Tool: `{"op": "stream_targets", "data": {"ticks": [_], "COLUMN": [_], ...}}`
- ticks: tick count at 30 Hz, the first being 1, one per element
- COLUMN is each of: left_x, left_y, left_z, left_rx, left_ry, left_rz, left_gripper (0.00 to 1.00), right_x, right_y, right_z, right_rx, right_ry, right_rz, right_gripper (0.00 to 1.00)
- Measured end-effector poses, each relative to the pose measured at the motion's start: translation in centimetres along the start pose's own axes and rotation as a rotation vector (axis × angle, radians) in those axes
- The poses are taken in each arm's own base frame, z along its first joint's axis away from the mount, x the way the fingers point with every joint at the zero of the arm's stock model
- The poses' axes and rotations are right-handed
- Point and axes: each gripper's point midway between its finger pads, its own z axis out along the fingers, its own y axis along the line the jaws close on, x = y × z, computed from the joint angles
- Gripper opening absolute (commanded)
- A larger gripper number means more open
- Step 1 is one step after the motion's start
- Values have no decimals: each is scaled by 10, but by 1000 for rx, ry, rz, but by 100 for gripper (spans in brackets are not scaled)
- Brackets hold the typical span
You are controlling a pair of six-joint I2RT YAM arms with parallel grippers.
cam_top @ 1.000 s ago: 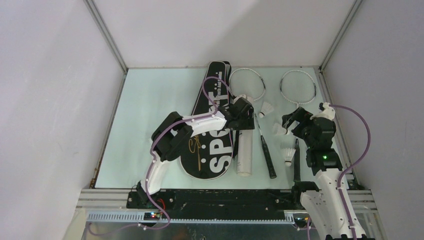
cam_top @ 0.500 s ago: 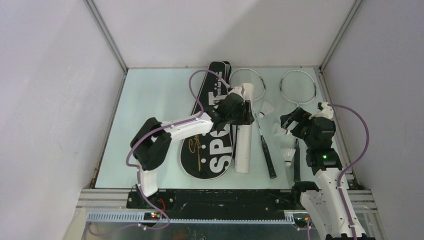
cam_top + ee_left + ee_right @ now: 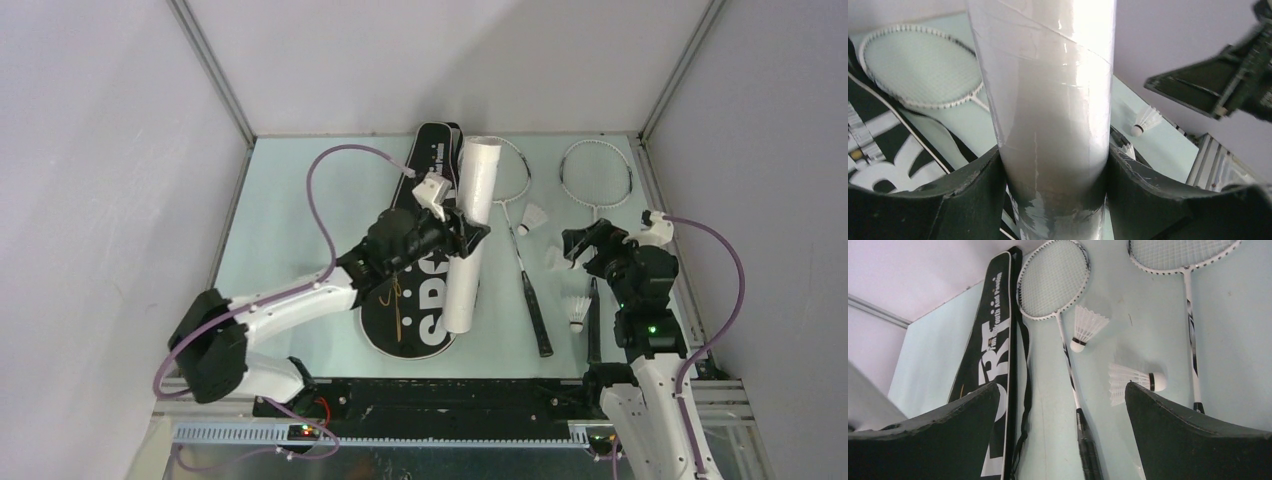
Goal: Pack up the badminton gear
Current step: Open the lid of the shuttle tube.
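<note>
Above the black bag (image 3: 418,322), the left gripper (image 3: 462,238) is clamped on the single white tube (image 3: 478,175), which is tilted and hides part of the lettering. On the table (image 3: 300,220) lie two rackets, one beside the bag (image 3: 508,172) and one further right (image 3: 597,172), and three visible shuttlecocks (image 3: 536,217) (image 3: 556,258) (image 3: 577,310). The right gripper (image 3: 585,242) hovers by them, jaws wide apart and holding nothing.

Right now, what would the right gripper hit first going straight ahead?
Likely the racket shaft centred between the right gripper's open fingers, though the shuttlecock lying beside one finger may touch first; depth is unclear.
</note>
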Motion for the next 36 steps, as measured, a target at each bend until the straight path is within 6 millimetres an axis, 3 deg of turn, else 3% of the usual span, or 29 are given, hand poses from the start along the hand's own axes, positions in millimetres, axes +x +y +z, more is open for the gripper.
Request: {"op": "stream_targets", "data": {"ticks": [6,12,17,19,21,29,36], "left_x": [-26,-49,-21,-8,-2,4,3], "left_y": [-18,-22,-6,2,6,9,10], "left_z": [-42,-81,-102,-106,-110,-126,-132], "left_rx": [129,176,169,157,149,150,144], "left_ry": [-144,-366,-453,-446,-448,-487,-494], "left_rz": [183,394,495,524,553,684,757], "left_gripper": [58,60,61,61,56,53,55], "right_x": [-6,-13,-21,-19,-15,7,-4], "right_y": [13,33,75,100,121,184,233], "right_z": [-3,-13,-31,-44,-57,-125,-171], "right_rx": [-68,-176,-410,-563,-695,-1168,-1393], "right_ry": [-23,-58,-86,-77,-62,-29,-17], "right_rz": [-14,-55,-144,-196,-236,-435,-603], "right_gripper": [99,98,98,97,97,96,88]}}
